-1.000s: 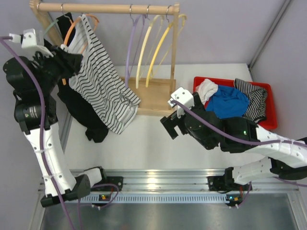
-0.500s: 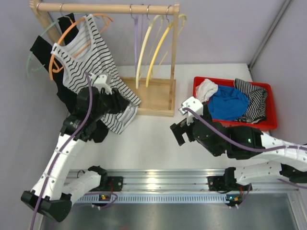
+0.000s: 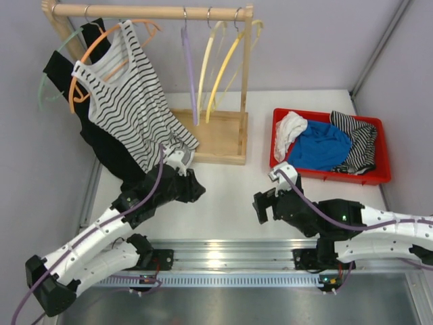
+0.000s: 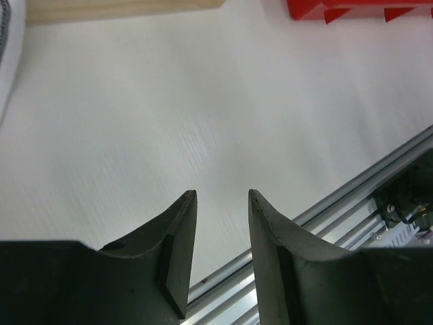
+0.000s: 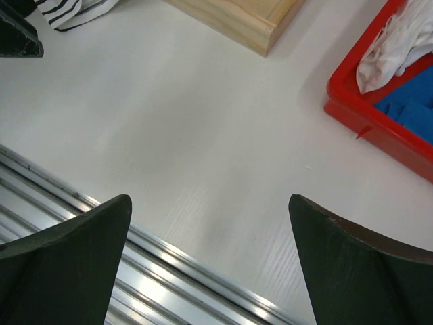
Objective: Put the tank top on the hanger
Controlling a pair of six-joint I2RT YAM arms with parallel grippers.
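We see the tank top hanging from the wooden rack at about 10 o'clock on the tabletop. It is draped on the orange hanger, whose thin arms show above the neckline and beside the outer strap. Its hem reaches down to the corner of the rack's base board. A black tank top hangs behind it, and a pale green hanger sticks out at 9 o'clock of it. A purple hanger and two yellow hangers hang bare further along the rail, toward 3 o'clock.

The left gripper sits low over the tabletop, just off the hem at its 5 o'clock. Its jaws stand a narrow gap apart with nothing between them.

The right gripper hovers near the aluminium rail, well apart from the rack. Its jaws are spread wide and hold nothing.

At 2 o'clock the red bin holds a white cloth, a blue garment and a bold striped garment.
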